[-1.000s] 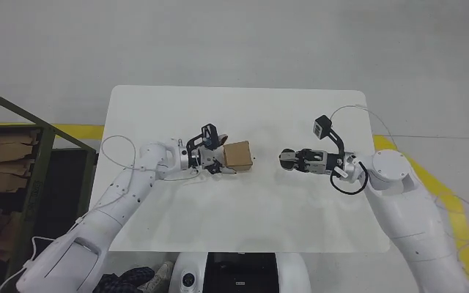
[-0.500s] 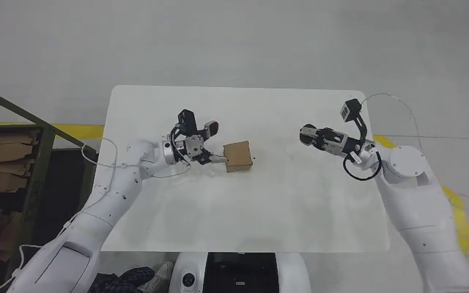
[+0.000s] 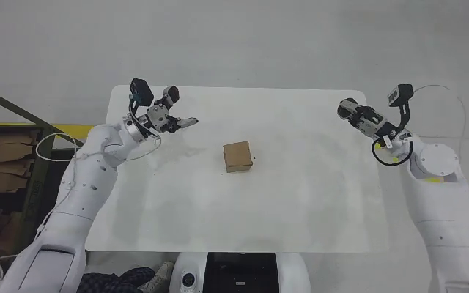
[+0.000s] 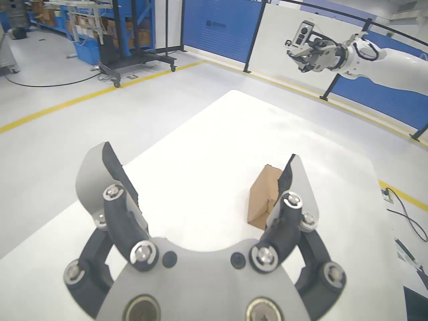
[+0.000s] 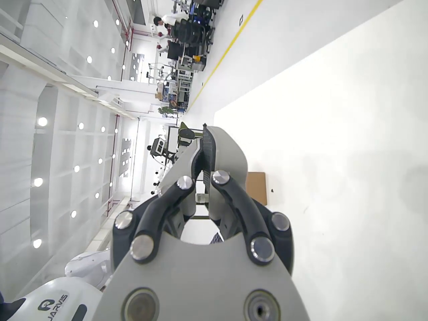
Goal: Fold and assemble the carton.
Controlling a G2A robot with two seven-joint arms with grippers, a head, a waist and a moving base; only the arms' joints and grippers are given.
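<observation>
Carton (image 3: 238,156) sits near the middle of the worktop (image 3: 308,212), well apart from both tools; we see our left tool (image 3: 182,107) spread wide, our right tool (image 5: 204,132) clenched tight, neither grasping anything

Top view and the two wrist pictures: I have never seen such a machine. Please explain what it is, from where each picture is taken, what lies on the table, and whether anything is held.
It is a robot with two arms, each ending in a gripper, a clamp with two fingers. The top view looks down from a camera above the arms onto a white table. The other two pictures come from cameras on the wrists, so each shows its own gripper from close by. One small brown carton stands near the table's middle. The left gripper is open and the right gripper is shut. Neither holds anything, and both are well apart from the carton.
</observation>
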